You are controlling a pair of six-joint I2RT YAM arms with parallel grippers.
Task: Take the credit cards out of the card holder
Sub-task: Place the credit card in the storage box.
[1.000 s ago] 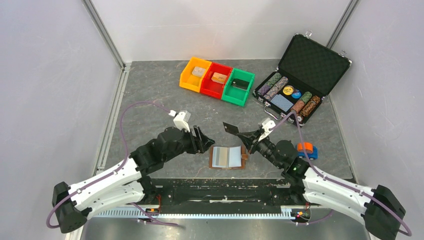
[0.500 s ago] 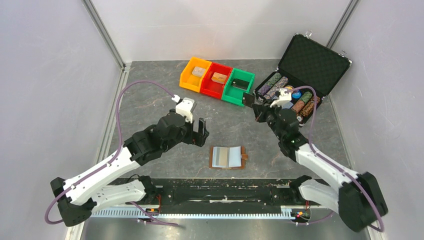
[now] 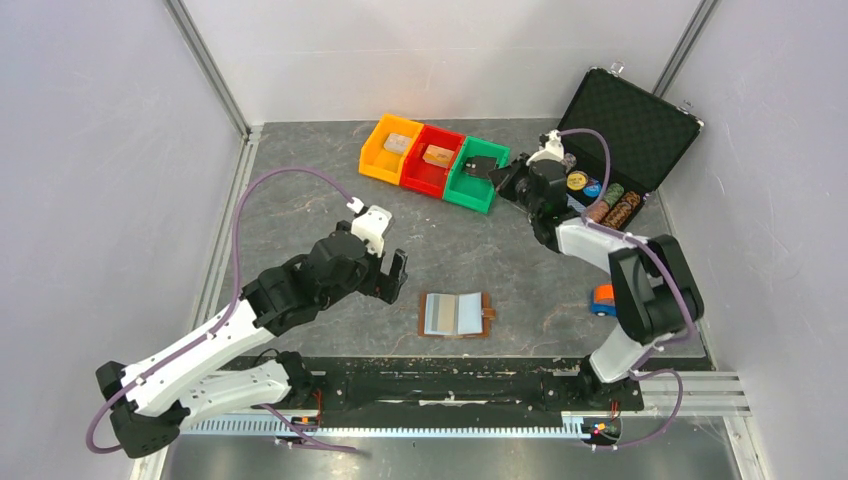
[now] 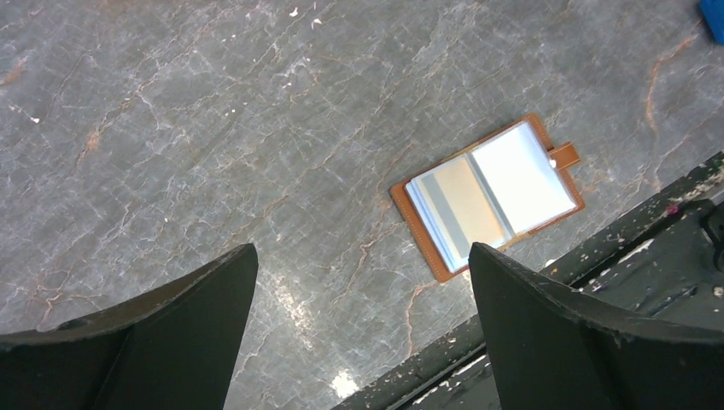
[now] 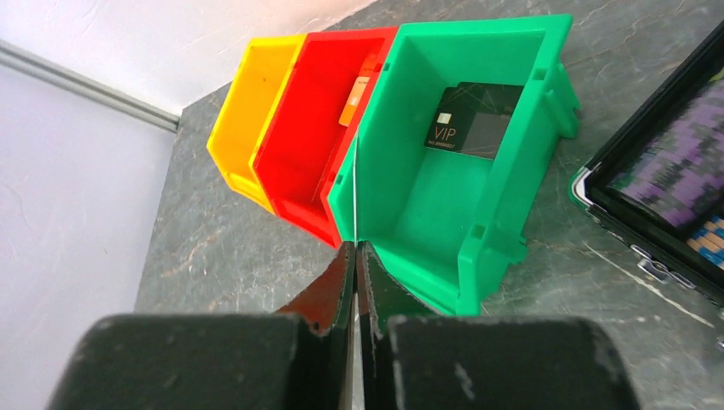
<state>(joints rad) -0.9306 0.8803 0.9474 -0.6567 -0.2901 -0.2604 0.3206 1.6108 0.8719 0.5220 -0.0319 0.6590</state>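
— Two grippers showed from above; which was nearer the card holder (image 3: pixel 455 314)?

— The left gripper (image 3: pixel 393 275). Its jaws stood wide apart and empty, just beside the holder on the side of the table's (image 3: pixel 300 150) left edge. The holder lay spread open close to the near edge, with its long axis along that edge. The left arm slanted in from the near left corner, wrist turned toward the holder. The right gripper (image 3: pixel 497 176) was well apart, at the green bin (image 3: pixel 468 196) toward the far edge.

— And the left wrist view?

— The holder lay ahead and to the right of the fingers, slanted, snap tab on its far side. A tan card (image 4: pixel 465 205) sat in one pocket. The other pocket looked pale, and I couldn't tell what it held. I judged a short reach and a wrist turn would line things up.

— The right wrist view?

— Its fingers were pressed together on a thin card (image 5: pixel 356 188), seen edge-on over the bin's near rim. A black card (image 5: pixel 472 130) lay inside. That arm was stretched far forward.
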